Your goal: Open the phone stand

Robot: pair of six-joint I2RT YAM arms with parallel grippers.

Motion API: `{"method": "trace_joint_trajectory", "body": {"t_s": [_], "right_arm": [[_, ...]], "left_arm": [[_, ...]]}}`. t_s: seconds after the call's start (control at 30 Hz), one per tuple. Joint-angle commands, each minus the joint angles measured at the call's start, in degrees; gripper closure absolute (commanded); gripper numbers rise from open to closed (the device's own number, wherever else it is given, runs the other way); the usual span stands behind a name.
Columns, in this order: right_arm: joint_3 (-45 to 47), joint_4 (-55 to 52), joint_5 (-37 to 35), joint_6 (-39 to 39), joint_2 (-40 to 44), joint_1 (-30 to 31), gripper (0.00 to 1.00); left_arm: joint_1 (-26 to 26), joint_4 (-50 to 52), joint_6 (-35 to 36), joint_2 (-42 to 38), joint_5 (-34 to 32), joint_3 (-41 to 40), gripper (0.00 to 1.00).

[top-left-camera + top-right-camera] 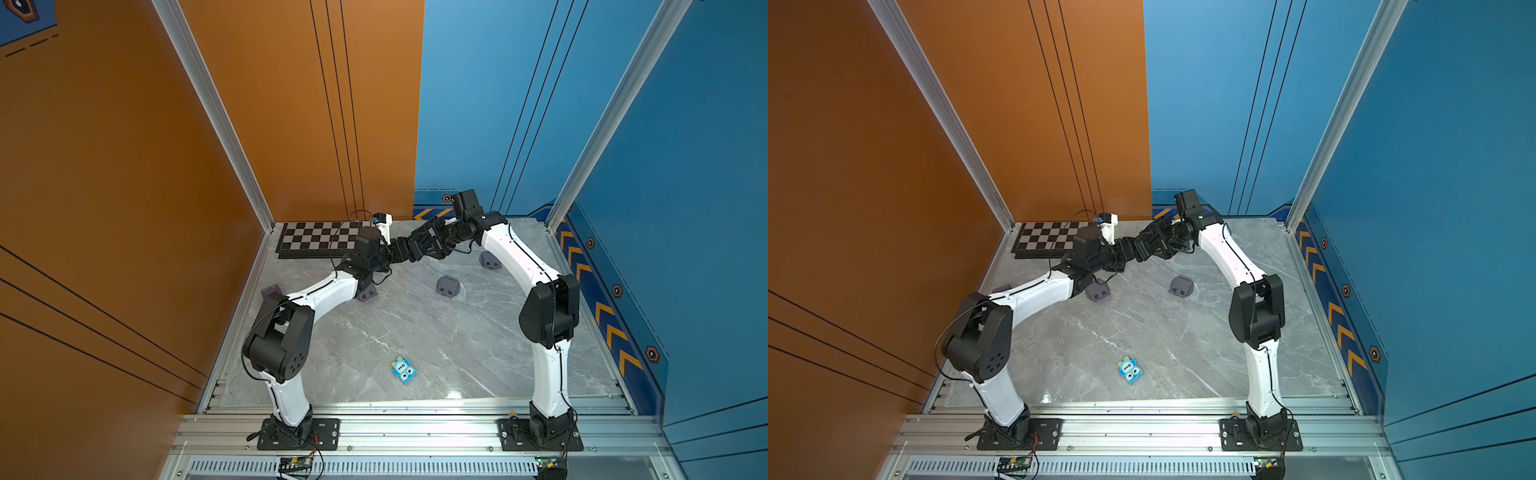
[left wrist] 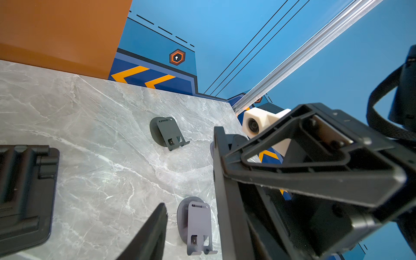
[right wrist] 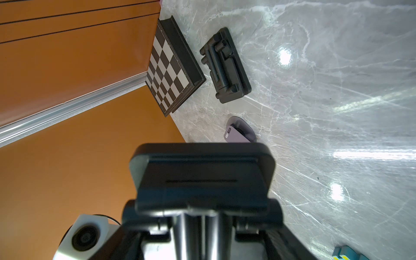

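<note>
Chessboard (image 1: 320, 240) behind stands (image 1: 448, 286); toy (image 1: 404, 371) before them

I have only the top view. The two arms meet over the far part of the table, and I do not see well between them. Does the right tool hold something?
Observer: Yes, the right wrist view shows the right tool shut on a black plastic phone stand.
Operator: And the other one?
Observer: The left tool is open; the left wrist view shows the grey marble table beside its finger.
Operator: Is anything hidden under the arms?
Observer: A second, folded black stand lies flat beside the black-and-white chessboard.
</note>
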State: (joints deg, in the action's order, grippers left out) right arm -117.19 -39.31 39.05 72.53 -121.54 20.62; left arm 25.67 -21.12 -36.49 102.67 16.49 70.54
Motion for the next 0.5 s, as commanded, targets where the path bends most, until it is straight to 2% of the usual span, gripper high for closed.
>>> {"method": "trace_joint_trajectory", "body": {"t_s": [0.0,0.17,0.27,0.37,0.47], "right_arm": [[-1.9,2.7,0.9,1.2,0.4,-0.3,0.85],[-1.6,3.1,1.1,1.3,0.3,-0.3,0.84],[-1.6,3.6,1.3,1.6,0.1,-0.2,0.84],[-1.6,3.7,1.9,2.1,0.0,0.0,0.84],[-1.2,3.7,2.2,2.3,0.0,0.2,0.84]], "left_arm": [[0.8,0.6,0.2,-0.2,-0.8,-0.1,0.48],[1.1,0.6,0.0,0.2,-0.6,0.4,0.55],[1.1,0.6,-0.1,0.7,-0.5,0.7,0.71],[1.1,0.6,-0.1,1.2,0.1,1.5,0.98],[1.0,0.6,0.1,1.4,0.0,1.9,1.0]]}}
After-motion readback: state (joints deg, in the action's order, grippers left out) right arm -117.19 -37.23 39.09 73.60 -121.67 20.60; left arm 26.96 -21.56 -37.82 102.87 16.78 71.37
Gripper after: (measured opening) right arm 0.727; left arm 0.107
